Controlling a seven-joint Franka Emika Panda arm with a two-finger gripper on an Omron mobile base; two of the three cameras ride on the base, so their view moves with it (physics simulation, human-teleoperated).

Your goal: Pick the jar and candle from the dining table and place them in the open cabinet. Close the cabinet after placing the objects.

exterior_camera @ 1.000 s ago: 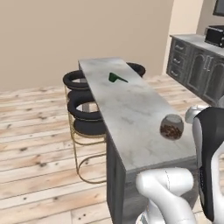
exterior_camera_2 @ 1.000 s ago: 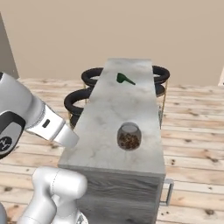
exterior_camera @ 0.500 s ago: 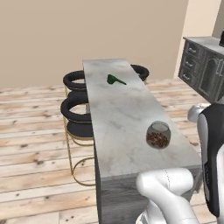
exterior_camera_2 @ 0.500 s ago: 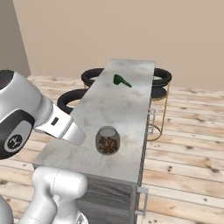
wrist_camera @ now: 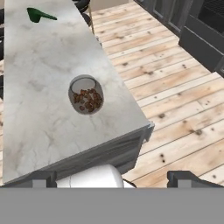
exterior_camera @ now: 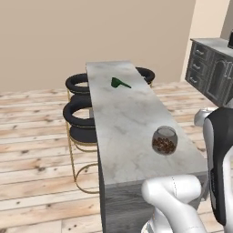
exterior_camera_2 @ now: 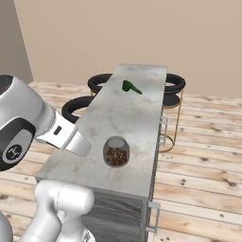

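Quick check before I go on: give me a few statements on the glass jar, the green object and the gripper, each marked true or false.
1. The round clear glass jar of brown pieces stands upright on the marble-topped dining table. True.
2. The gripper is shut on the jar. False: it is open, holding nothing.
3. The small green object touches the jar. False: it lies apart, toward the far end.
4. Black round stools stand beside the table. True.

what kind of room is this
Most likely a home kitchen with a dining island: a long marble-topped dining table with black round stools tucked along its side, grey panelled base cabinets along the right-hand wall, and a glass jar of nut-like pieces standing on the marble.
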